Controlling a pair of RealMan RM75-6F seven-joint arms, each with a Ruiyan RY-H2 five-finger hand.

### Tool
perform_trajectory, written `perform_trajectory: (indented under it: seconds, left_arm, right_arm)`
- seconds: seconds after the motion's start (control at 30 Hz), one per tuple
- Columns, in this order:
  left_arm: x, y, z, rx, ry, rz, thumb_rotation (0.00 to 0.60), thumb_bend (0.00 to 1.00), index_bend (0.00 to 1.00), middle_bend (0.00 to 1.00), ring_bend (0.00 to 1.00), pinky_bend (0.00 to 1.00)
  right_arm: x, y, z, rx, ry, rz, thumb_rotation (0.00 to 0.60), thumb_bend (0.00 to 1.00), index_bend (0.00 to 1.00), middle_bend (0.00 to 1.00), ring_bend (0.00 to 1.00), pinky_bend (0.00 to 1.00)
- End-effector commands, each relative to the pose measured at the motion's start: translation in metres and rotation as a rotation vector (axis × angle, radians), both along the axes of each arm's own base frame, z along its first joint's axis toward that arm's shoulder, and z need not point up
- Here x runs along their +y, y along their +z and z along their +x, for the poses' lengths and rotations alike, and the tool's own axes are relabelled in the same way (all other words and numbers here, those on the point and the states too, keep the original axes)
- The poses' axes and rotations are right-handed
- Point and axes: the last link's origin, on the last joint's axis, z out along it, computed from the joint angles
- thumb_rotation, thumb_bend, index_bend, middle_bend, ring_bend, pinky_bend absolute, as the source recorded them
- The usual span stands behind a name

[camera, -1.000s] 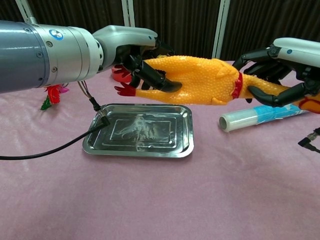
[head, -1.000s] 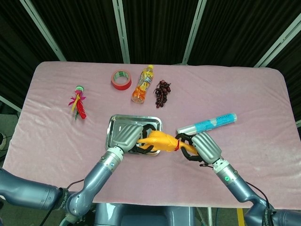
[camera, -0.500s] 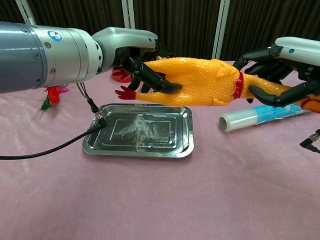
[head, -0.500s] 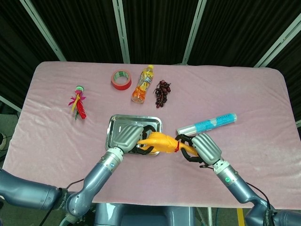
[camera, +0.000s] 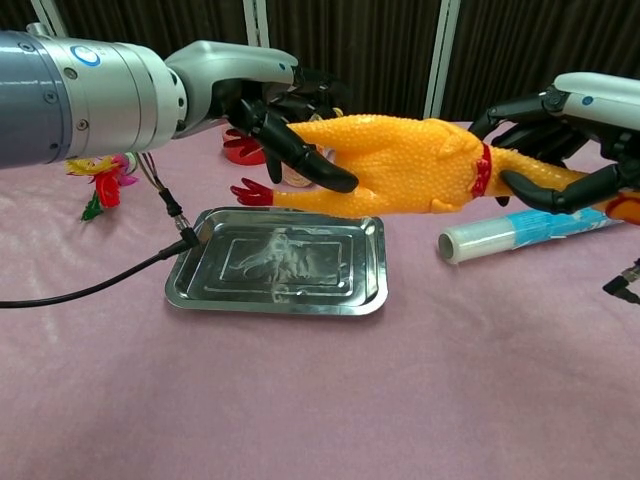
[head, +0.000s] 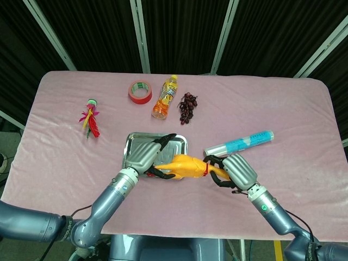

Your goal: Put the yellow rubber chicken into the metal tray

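Observation:
The yellow rubber chicken hangs level above the right part of the metal tray, clear of it, red feet pointing left. My right hand grips its neck beside the red collar. My left hand is at the tail end with its fingers straightened and spread. One dark finger lies across the front of the body, and the others reach above and behind it. The tray holds nothing.
At the back stand a red tape roll, an orange drink bottle and dark grapes. A red flower toy lies far left. A blue-and-white roll lies right of the tray. A black cable trails from the left arm.
My left hand's fingers have uncurled from the chicken's tail end, and the hand has shifted to the left. The right hand and the chicken have hardly moved.

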Motion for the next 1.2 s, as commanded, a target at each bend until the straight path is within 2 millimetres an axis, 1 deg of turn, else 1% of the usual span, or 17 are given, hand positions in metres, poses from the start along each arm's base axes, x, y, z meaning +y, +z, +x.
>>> perform_trajectory:
  seconds: [0.03, 0.2, 0.3, 0.4, 0.5, 0.53, 0.57, 0.63, 0.77, 0.93, 1.03, 1.1, 1.13, 1.17, 1.2]
  left_arm:
    - [-0.001, -0.001, 0.001, -0.002, -0.002, -0.006, 0.590, 0.00, 0.00, 0.10, 0.18, 0.43]
    - [-0.004, -0.006, 0.005, -0.008, -0.005, -0.022, 0.590, 0.00, 0.00, 0.15, 0.20, 0.44]
    - [-0.006, -0.009, 0.007, -0.016, -0.005, -0.032, 0.588, 0.05, 0.03, 0.19, 0.23, 0.44]
    - [-0.007, -0.012, 0.010, -0.023, -0.007, -0.038, 0.585, 0.15, 0.09, 0.24, 0.27, 0.45]
    - [-0.008, -0.014, 0.013, -0.034, -0.007, -0.037, 0.560, 0.30, 0.20, 0.35, 0.37, 0.49]
    - [-0.008, -0.014, 0.014, -0.039, -0.007, -0.032, 0.551, 0.36, 0.25, 0.41, 0.42, 0.51]
    - [-0.008, -0.014, 0.015, -0.042, -0.008, -0.026, 0.554, 0.42, 0.30, 0.47, 0.46, 0.54]
    - [-0.009, -0.015, 0.015, -0.046, -0.005, -0.016, 0.579, 0.50, 0.37, 0.54, 0.52, 0.58]
    - [-0.007, -0.014, 0.012, -0.049, 0.000, 0.009, 0.599, 0.61, 0.47, 0.63, 0.59, 0.63]
    - [-0.007, -0.013, 0.012, -0.050, -0.004, 0.016, 0.600, 0.63, 0.53, 0.69, 0.62, 0.65]
    - [-0.007, -0.014, 0.013, -0.049, -0.008, 0.017, 0.600, 0.63, 0.54, 0.69, 0.63, 0.65]
    - [-0.007, -0.014, 0.013, -0.049, -0.011, 0.016, 0.600, 0.55, 0.51, 0.66, 0.62, 0.65]
    - [-0.008, -0.014, 0.013, -0.047, -0.014, 0.013, 0.600, 0.47, 0.48, 0.63, 0.60, 0.64]
    - [-0.008, -0.014, 0.013, -0.049, -0.013, 0.011, 0.600, 0.36, 0.41, 0.59, 0.58, 0.63]
    - [-0.008, -0.014, 0.013, -0.051, -0.011, 0.010, 0.600, 0.30, 0.37, 0.56, 0.56, 0.62]
  right_arm:
    - [0.000, 0.000, 0.001, -0.002, 0.004, 0.001, 0.600, 1.00, 0.94, 0.71, 0.71, 0.84]
    - [0.001, -0.001, 0.005, -0.004, 0.015, 0.004, 0.600, 1.00, 0.94, 0.71, 0.71, 0.84]
    - [0.001, -0.001, 0.007, -0.005, 0.020, 0.005, 0.600, 1.00, 0.94, 0.71, 0.71, 0.84]
    - [0.002, -0.002, 0.009, -0.007, 0.024, 0.009, 0.600, 1.00, 0.94, 0.71, 0.71, 0.84]
    - [0.003, -0.002, 0.009, -0.009, 0.026, 0.014, 0.600, 1.00, 0.95, 0.71, 0.71, 0.84]
    - [0.003, -0.002, 0.009, -0.010, 0.026, 0.014, 0.600, 1.00, 0.95, 0.71, 0.71, 0.84]
    - [0.003, -0.002, 0.009, -0.009, 0.027, 0.014, 0.600, 1.00, 0.95, 0.71, 0.71, 0.84]
    - [0.004, -0.001, 0.009, -0.011, 0.025, 0.014, 0.600, 1.00, 0.95, 0.71, 0.71, 0.84]
    - [0.004, 0.000, 0.007, -0.015, 0.019, 0.013, 0.600, 1.00, 0.95, 0.71, 0.71, 0.84]
    - [0.004, 0.000, 0.007, -0.017, 0.020, 0.017, 0.600, 1.00, 0.95, 0.71, 0.71, 0.84]
    - [0.004, -0.001, 0.008, -0.019, 0.021, 0.019, 0.600, 1.00, 0.95, 0.71, 0.71, 0.85]
    - [0.005, -0.001, 0.008, -0.019, 0.022, 0.019, 0.600, 1.00, 0.95, 0.71, 0.71, 0.84]
    - [0.004, 0.000, 0.007, -0.019, 0.022, 0.017, 0.600, 1.00, 0.95, 0.71, 0.71, 0.85]
    - [0.004, 0.000, 0.007, -0.019, 0.021, 0.016, 0.600, 1.00, 0.95, 0.71, 0.71, 0.85]
    - [0.004, 0.000, 0.007, -0.019, 0.020, 0.016, 0.600, 1.00, 0.95, 0.71, 0.71, 0.85]
